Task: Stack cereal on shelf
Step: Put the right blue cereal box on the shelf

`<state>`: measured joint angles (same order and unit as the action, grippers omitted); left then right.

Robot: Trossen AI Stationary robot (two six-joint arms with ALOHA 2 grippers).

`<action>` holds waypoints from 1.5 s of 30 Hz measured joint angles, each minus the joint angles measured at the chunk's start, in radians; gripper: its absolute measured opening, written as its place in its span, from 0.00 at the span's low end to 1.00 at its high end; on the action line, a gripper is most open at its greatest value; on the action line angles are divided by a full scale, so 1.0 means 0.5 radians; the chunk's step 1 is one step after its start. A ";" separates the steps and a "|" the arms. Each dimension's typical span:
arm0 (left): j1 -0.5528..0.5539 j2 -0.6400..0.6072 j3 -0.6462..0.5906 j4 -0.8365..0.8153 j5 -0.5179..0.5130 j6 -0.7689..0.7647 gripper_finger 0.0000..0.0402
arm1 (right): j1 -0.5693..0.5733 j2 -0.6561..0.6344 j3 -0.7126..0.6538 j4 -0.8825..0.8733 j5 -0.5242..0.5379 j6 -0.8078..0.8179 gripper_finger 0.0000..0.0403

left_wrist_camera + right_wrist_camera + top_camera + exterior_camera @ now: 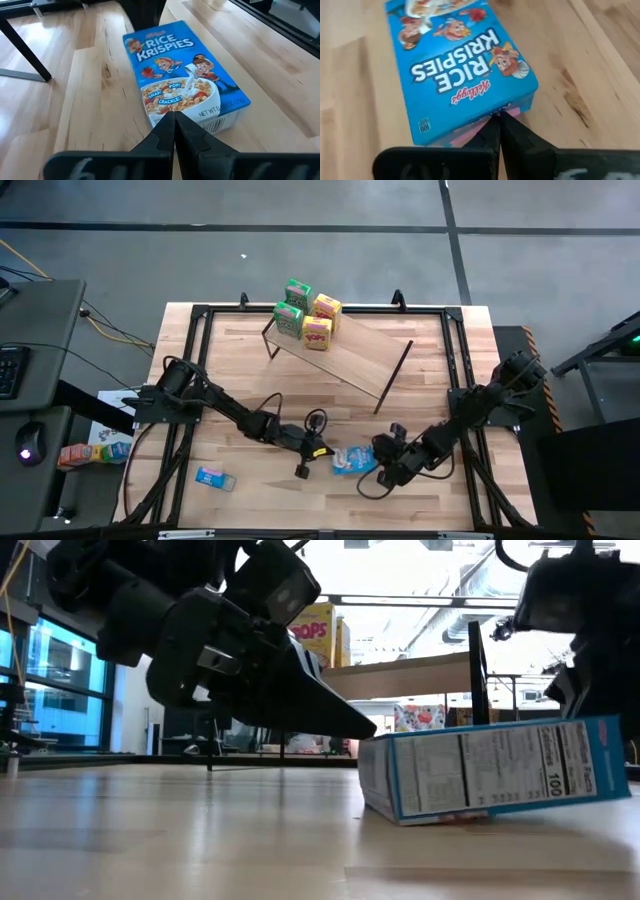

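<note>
We see a blue cereal box (353, 461) lying tilted between our 2 grippers, long axis running 9 to 3 o'clock. The left gripper (312, 461) sits at its 9 o'clock end, fingers pressed together; the right gripper (385, 467) at 3 o'clock, likewise pressed together, touching the box. The shelf (350, 357) at 12 o'clock holds 4 boxes (306, 313); another blue box (214, 478) lies apart at 9 o'clock.

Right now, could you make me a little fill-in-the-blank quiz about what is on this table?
1. The shelf carries ____ cereal boxes, two green and two yellow.
2. The Rice Krispies box between the left gripper and right gripper is coloured ____.
3. That box lies ____ on the tabletop, not level.
4. A second blue box lies nearer the ____ arm.

Missing words: four; blue; tilted; left
</note>
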<state>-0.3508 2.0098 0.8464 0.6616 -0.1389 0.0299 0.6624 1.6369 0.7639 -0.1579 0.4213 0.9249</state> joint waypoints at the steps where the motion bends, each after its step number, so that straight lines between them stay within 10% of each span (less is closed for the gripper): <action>1: 0.000 0.000 -0.005 -0.001 0.002 -0.001 0.00 | 0.000 -0.001 0.020 -0.008 0.000 -0.022 0.00; 45: -0.019 -0.002 -0.021 -0.357 -0.059 0.015 0.00 | -0.093 -0.004 0.514 -0.093 0.199 -0.546 0.00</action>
<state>-0.3603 2.0090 0.8360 0.4831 -0.1686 0.0372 0.6157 1.6348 1.0210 -0.2044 0.5207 0.6521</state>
